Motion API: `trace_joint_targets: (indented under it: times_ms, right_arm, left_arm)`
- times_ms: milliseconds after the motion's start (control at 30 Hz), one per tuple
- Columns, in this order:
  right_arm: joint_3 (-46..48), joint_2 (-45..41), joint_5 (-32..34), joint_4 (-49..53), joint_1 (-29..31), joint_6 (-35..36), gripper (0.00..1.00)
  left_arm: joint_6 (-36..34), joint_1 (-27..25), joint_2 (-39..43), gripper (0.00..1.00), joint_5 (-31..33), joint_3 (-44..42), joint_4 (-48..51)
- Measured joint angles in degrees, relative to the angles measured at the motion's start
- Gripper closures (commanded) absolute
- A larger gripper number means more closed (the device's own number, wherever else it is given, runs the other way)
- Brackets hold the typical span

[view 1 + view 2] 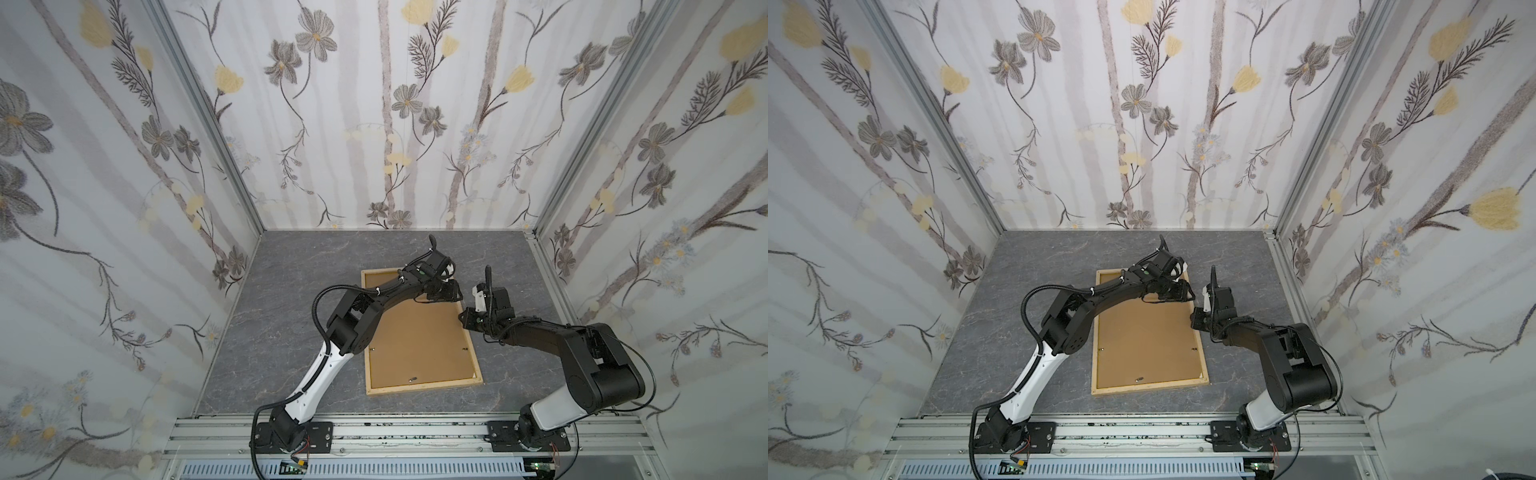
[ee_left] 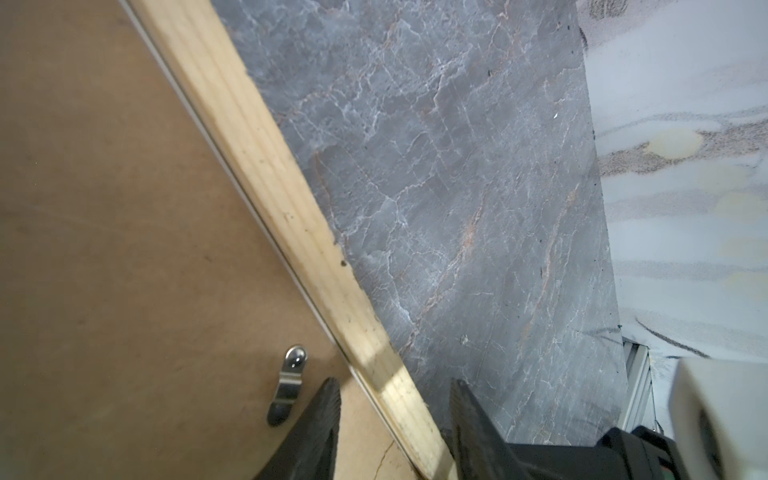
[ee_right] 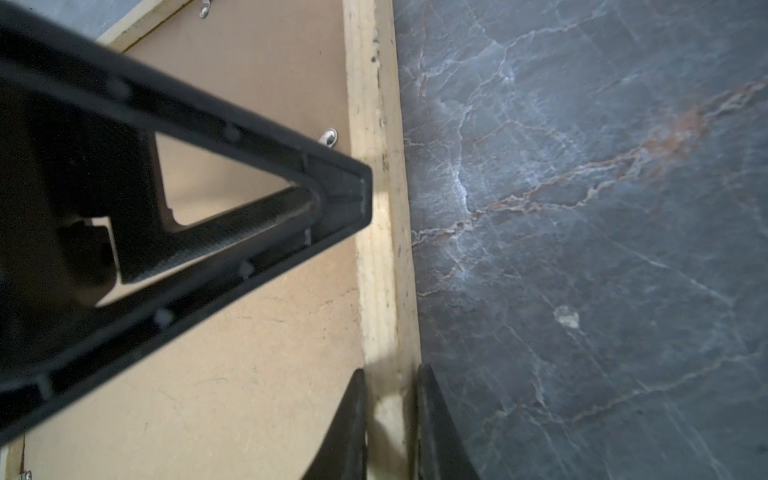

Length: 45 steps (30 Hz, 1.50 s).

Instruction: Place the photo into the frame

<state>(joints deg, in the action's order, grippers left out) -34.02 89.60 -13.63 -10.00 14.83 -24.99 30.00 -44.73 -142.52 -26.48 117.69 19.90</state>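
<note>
Between right jaws, seemingly snug: frame [image 3: 382, 270]

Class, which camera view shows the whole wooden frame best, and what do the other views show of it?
A top view: the frame lies there almost whole, with only part of its far end hidden under the left arm. The wrist views each show a stretch of one side, the right one also bits of others.

Soft, even light fills both top views, with faint shadows on the counter [image 1: 266, 332] and walls [image 1: 83, 208] bowed at the edges. The right wrist view is dimmer, blurred close to the lens, with a pale patch, perhaps glare, on the frame [image 3: 382, 270].
</note>
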Motion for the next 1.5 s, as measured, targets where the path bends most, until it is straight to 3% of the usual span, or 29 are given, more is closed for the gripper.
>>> trace_joint_targets:
  times_ms: [333,900,1500]
  right_arm:
    - [0.3,-0.1,0.1,-0.5,0.2,0.0,0.84]
    - [0.4,-0.3,2.1,-0.6,2.0,-1.1,0.85]
    - [0.4,0.7,2.2,-2.8,3.1,-2.2,0.86]
  left_arm:
    - [-1.1,4.2,3.8,0.55,4.4,-3.2,1.5]
    - [-1.1,0.5,1.7,0.55,2.8,-2.4,0.4]
    - [0.3,0.3,-0.2,0.55,1.2,-0.9,-2.3]
